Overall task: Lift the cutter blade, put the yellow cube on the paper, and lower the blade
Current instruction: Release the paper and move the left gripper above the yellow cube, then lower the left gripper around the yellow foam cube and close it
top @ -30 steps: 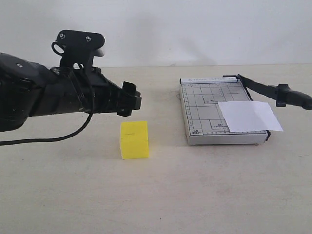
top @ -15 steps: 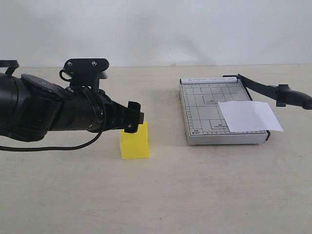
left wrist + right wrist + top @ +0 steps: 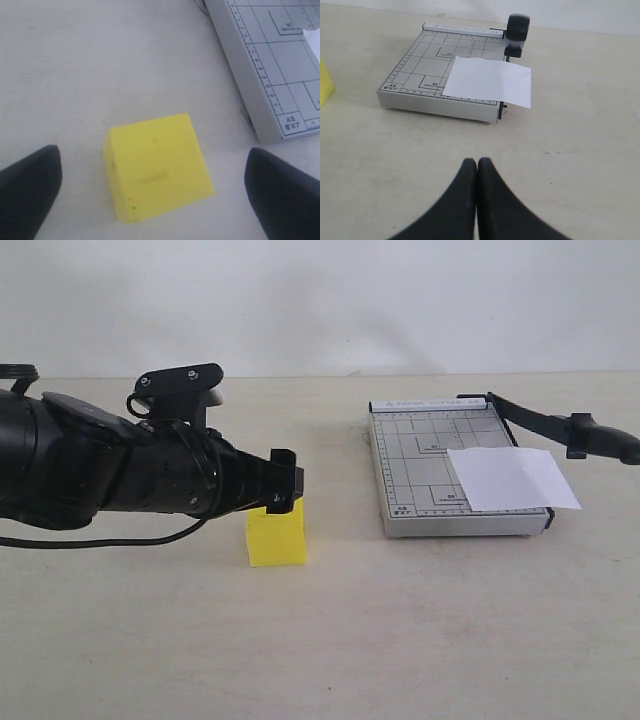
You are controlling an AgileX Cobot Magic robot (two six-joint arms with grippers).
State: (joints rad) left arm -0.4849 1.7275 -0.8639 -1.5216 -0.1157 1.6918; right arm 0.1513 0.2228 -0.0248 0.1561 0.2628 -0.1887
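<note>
The yellow cube sits on the table left of the grey trimmer board. My left gripper is open, hovering at the cube's top with one finger on each side and apart from its faces. The white paper lies on the board's right part and overhangs its edge. The cutter blade slants away from the board to its thick black handle, lifted off the paper. My right gripper is shut on nothing, low over the table in front of the trimmer.
The left arm's black body and its cable stretch across the left of the table. A white wall runs along the table's far edge. The yellow cube's edge shows at the side of the right wrist view.
My left arm has come down and moved right. Its open fingers, formerly above and left of the cube, now straddle the cube's top. Trimmer, paper and blade have not moved.
</note>
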